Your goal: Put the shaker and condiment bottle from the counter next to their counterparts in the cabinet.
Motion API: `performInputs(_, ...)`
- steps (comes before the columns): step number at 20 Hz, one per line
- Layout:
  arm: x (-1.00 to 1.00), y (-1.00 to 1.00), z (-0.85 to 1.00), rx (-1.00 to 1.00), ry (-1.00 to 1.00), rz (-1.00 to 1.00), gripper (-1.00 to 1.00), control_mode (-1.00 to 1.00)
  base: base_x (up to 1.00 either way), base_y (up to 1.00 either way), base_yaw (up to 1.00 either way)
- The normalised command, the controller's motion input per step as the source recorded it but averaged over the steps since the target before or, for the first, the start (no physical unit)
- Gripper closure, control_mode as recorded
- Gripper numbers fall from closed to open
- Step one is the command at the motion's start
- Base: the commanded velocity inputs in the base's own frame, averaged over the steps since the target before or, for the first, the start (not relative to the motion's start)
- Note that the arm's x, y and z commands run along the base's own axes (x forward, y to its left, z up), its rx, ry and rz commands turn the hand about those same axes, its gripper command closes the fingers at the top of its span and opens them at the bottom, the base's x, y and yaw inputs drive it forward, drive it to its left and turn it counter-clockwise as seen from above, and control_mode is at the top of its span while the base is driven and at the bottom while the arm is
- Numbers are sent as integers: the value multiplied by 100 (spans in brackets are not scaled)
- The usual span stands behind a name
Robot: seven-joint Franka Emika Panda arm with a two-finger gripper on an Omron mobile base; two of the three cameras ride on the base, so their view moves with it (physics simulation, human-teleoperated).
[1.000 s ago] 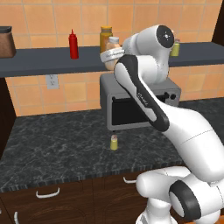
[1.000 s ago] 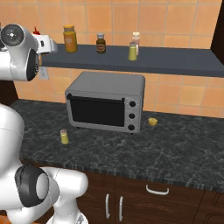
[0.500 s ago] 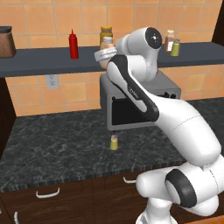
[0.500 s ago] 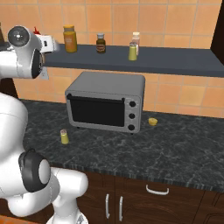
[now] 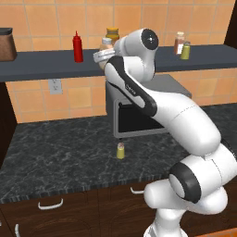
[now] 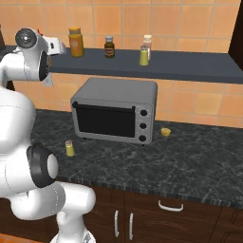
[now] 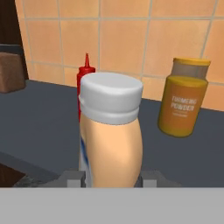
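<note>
— What's shifted for us in the last second?

— Our arm has swung a little further left along the cabinet [image 5: 41, 65], carrying the condiment bottle [image 7: 111, 135] toward the red squeeze bottle [image 5: 77, 47]. A second ago the hand sat nearer the turmeric jar [image 5: 112, 36]; now it's between the jar and the squeeze bottle, level with the shelf.

— So we're close to setting it down?

— We judge so. The bottle is up off the counter [image 5: 60, 157] and almost beside its counterpart, so the first half of the job looks nearly done. We'd want it lowered onto the shelf just beside the red bottle before we let go.

— And our gripper [image 7: 111, 177]?

— Clamped on the condiment bottle, one finger on either side of its lower body in the hand view.

— How does the bottle look?

— Upright, rounded, peach-orange, with a wide pale grey-white cap and a blue-and-white strip of label down one side. The red nozzle pokes up just behind it, and the turmeric jar stands off to the right.

— And the shaker [image 5: 120, 151]?

— Untouched on the counter in front of the toaster oven [image 6: 114, 111], well apart from the two shakers [image 6: 145, 51] up on the shelf. That's left for us.
</note>
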Motion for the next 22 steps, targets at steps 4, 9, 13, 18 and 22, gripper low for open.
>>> performInputs(4,29,9,-8,0,-4,0,100,-100,0,0,0)
performInputs(9,34,14,-10,0,-4,0,100,-100,0,0,0)
performInputs(13,44,11,-3,0,-2,0,100,-100,0,0,0)
performInputs(18,47,13,0,0,0,0,100,-100,0,0,0)
performInputs(22,42,14,0,0,0,0,100,-100,0,0,0)
